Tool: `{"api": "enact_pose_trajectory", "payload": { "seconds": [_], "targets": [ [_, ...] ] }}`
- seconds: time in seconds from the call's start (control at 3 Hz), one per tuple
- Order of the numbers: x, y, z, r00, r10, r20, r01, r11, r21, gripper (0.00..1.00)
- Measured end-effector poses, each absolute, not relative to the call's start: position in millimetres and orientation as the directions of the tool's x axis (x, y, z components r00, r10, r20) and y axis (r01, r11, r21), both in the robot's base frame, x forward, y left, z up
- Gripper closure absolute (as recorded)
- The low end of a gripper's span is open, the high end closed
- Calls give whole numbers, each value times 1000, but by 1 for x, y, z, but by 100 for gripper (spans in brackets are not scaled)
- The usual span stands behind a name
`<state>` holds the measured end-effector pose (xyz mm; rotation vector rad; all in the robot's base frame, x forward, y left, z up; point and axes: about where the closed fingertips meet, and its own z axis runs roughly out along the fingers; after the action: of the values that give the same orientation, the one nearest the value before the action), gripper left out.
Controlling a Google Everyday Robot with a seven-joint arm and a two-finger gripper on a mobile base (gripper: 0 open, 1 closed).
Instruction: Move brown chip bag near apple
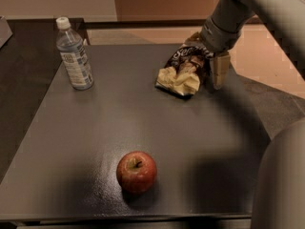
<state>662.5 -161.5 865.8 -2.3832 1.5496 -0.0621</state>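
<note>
The brown chip bag (186, 69) lies crumpled at the far right of the dark table (95, 128), its cream-yellow end pointing toward me. My gripper (208, 54) reaches down from the upper right and is open. One finger (219, 70) stands against the bag's right side, and the other is at the bag's far end, so the dark end of the bag sits between them. The red apple (137, 171) with a short stem sits near the table's front edge, well apart from the bag.
A clear plastic water bottle (74, 55) with a white cap stands upright at the far left of the table. Part of my own body (281, 185) fills the lower right corner. The table's right edge runs close behind the gripper.
</note>
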Motion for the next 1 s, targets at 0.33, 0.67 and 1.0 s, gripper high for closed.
{"api": "enact_pose_trajectory", "payload": {
  "seconds": [0.33, 0.67, 1.0],
  "targets": [
    [672, -157, 859, 438, -893, -106, -879, -400, -260, 18],
    [679, -153, 855, 446, -890, -98, -875, -410, -257, 38],
    [681, -149, 854, 448, -888, -100, -874, -411, -261, 61]
  ]
}}
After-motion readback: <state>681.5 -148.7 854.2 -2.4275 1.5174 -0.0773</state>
